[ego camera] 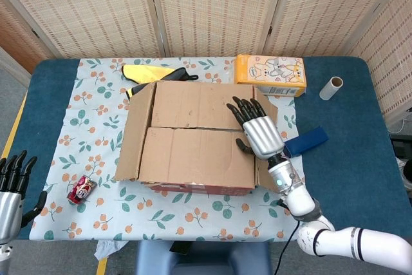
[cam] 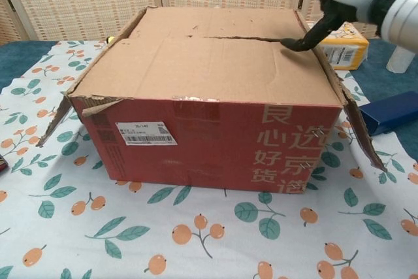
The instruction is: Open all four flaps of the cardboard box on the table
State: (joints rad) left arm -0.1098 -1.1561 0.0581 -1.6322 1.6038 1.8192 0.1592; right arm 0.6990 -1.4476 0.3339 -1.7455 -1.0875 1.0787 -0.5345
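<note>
The cardboard box [ego camera: 196, 138] sat mid-table, red-printed on its front wall. Both side flaps hung folded outward and down, while the two long top flaps lay flat and closed, meeting along a ragged seam.

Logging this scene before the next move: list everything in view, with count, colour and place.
cardboard box: 1, brown with red sides, table centre, side flaps out
tablecloth: 1, white with fruit print, under box
yellow carton: 1, behind box on the right
cardboard tube: 1, white, far right
blue block: 1, right of box
can: 1, red, front left
yellow-black object: 1, behind box
left hand: 1, silver-black, front left edge
right hand: 1, silver-black, over box top, fingers spread
</note>
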